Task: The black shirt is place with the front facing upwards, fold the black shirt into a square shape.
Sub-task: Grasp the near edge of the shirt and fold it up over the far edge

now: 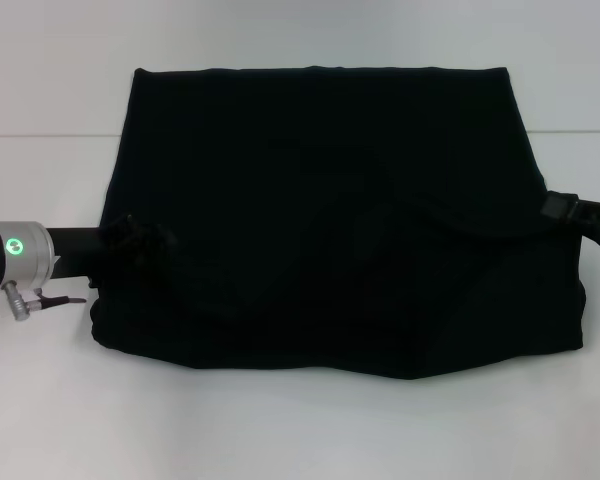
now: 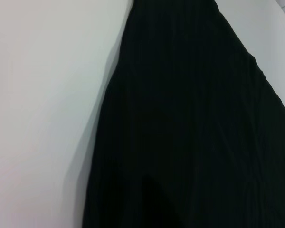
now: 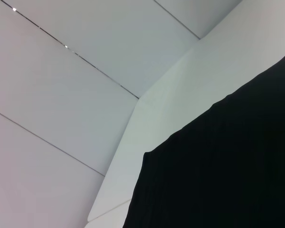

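The black shirt (image 1: pixel 320 220) lies on the white table as a wide, folded slab, plain black side up, with no print showing. Its far edge is straight and its near edge is rounded and slightly wavy. My left gripper (image 1: pixel 135 245) is at the shirt's left edge, low over the cloth and hard to make out against the black. My right gripper (image 1: pixel 565 208) reaches in at the shirt's right edge, just touching or overlapping the cloth. The left wrist view shows the shirt (image 2: pixel 190 133) up close beside bare table. The right wrist view shows a corner of the shirt (image 3: pixel 228 171).
The white table (image 1: pixel 280 430) surrounds the shirt on all sides, with a bare strip along the near edge. Its far edge meets a pale panelled wall (image 3: pixel 76 71). The silver left forearm (image 1: pixel 15 255) with a green light comes in from the left.
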